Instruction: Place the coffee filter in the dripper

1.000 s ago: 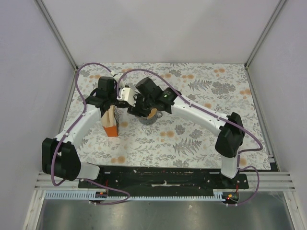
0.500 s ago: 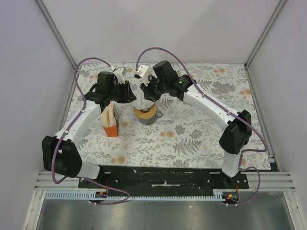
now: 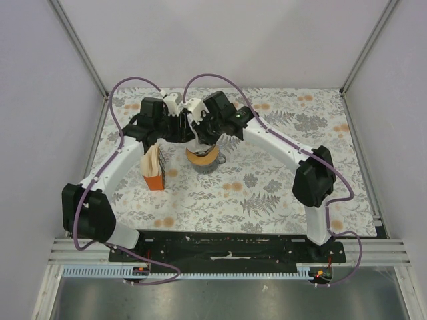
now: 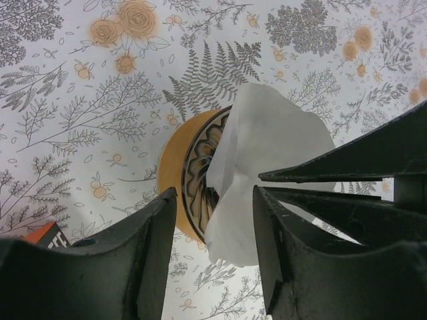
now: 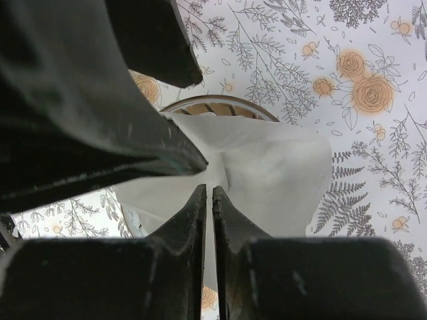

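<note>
The coffee filter (image 4: 270,150) is a white paper cone, crumpled, hanging just above the dripper (image 4: 175,179), an orange funnel with a dark ribbed inside. In the right wrist view my right gripper (image 5: 208,189) is shut on the coffee filter (image 5: 280,167) at a fold, over the dripper's rim (image 5: 210,101). My left gripper (image 4: 213,195) is open, its fingers either side of the filter's lower edge without pressing it. From above, both grippers (image 3: 181,127) (image 3: 199,128) meet over the dripper (image 3: 203,157), with the filter (image 3: 200,142) under them.
An orange-and-tan paper packet (image 3: 155,171) stands upright just left of the dripper. The dripper rests on a grey base (image 3: 212,167). The floral table cloth (image 3: 280,187) runs between white side walls.
My right gripper has narrowed from open to shut on the filter and shifted towards the back wall. My left gripper has opened. The filter stays above the dripper.
</note>
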{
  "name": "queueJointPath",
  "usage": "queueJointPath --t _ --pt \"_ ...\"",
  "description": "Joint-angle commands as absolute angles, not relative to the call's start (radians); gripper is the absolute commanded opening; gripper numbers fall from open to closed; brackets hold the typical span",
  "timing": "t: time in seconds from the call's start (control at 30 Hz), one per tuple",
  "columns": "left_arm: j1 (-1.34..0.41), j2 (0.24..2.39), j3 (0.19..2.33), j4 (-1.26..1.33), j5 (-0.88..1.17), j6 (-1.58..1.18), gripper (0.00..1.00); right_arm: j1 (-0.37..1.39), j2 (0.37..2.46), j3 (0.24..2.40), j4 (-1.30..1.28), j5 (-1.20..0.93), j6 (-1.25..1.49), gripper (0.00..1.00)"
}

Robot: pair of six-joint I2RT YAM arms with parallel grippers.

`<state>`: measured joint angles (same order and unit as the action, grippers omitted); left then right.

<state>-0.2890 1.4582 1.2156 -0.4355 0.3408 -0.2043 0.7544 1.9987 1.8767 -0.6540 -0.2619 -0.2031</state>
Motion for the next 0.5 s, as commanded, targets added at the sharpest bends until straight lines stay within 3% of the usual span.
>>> queueJointPath --t 0.0,0.13,0.2,0.27,0.47 --pt "-0.319 1.476 1.266 -0.408 0.353 -0.141 0.57 0.758 2.022 1.917 -0.655 -0.291 -0.166 0.13" --pt "-0.336 1.502 1.262 -0.417 0.302 -0.117 0.57 0.758 2.031 1.916 -0.657 -0.318 -0.147 0.11" --pt "-0.342 1.508 1.262 -0.416 0.263 -0.106 0.49 0.759 2.029 1.908 -0.655 -0.321 -0.14 0.09" --pt "-0.344 1.511 1.262 -0.417 0.22 -0.101 0.33 0.759 2.019 1.896 -0.653 -0.322 -0.137 0.08" --pt "-0.344 1.497 1.244 -0.411 0.169 -0.081 0.13 0.759 1.971 1.844 -0.64 -0.299 -0.14 0.06"
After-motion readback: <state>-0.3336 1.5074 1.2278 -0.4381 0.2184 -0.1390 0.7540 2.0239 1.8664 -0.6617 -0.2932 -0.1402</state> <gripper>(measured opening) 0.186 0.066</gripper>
